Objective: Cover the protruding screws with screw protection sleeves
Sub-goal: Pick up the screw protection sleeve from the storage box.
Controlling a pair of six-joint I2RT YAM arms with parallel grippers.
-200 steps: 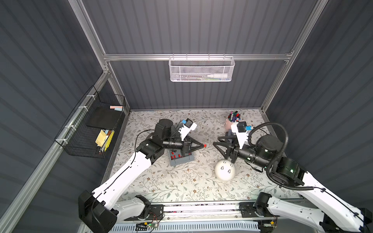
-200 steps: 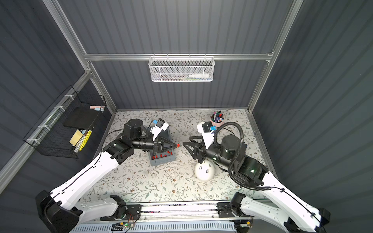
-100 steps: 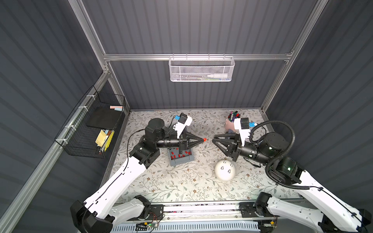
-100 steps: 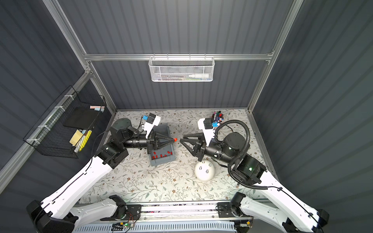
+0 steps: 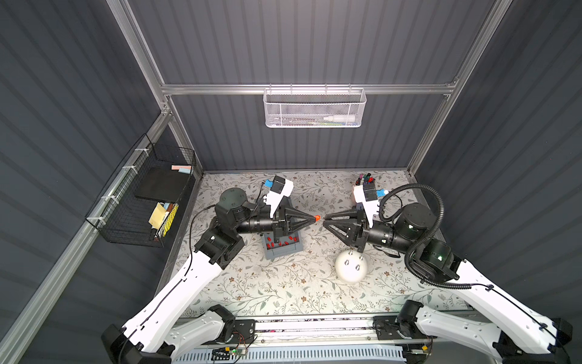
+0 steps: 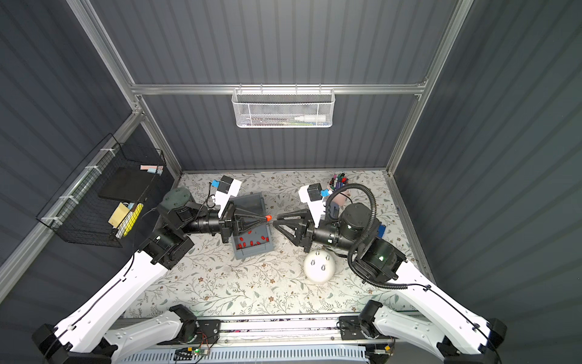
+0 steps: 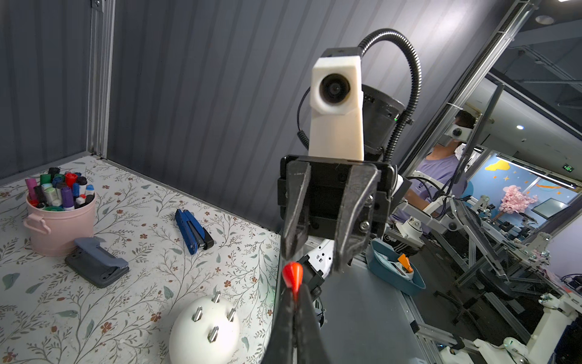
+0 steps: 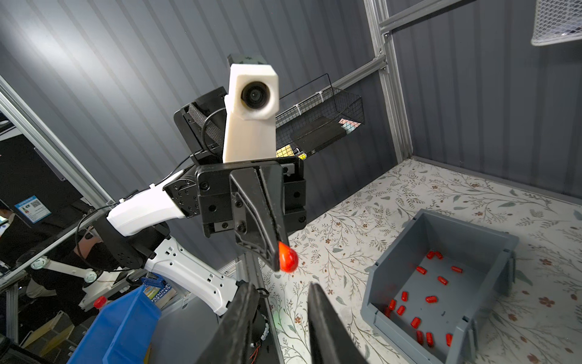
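My left gripper (image 5: 314, 218) (image 7: 294, 293) is shut on one red screw protection sleeve (image 5: 317, 217) (image 7: 293, 274) (image 8: 287, 257), which it holds level above the table and which sticks out past its tips. My right gripper (image 5: 324, 220) (image 8: 282, 286) faces it tip to tip, open, with the sleeve just short of its fingers. Four bare protruding screws (image 7: 197, 313) (image 5: 357, 268) stick out of the white dome (image 5: 351, 274) (image 7: 204, 337), which sits below the right gripper. Several more sleeves (image 8: 431, 298) lie in the grey bin (image 8: 441, 220) (image 5: 283, 252) under the left gripper.
A pink cup of marker pens (image 7: 59, 227) stands at the back right corner. A grey hole punch (image 7: 97, 263) and a blue stapler (image 7: 193, 231) lie near it. A black wire basket (image 5: 148, 201) hangs on the left wall and a white mesh basket (image 5: 315, 108) on the back wall.
My right gripper has risen slightly and levelled to face the left gripper's tip, with its jaws narrowed. My left gripper has levelled out and still holds the sleeve.
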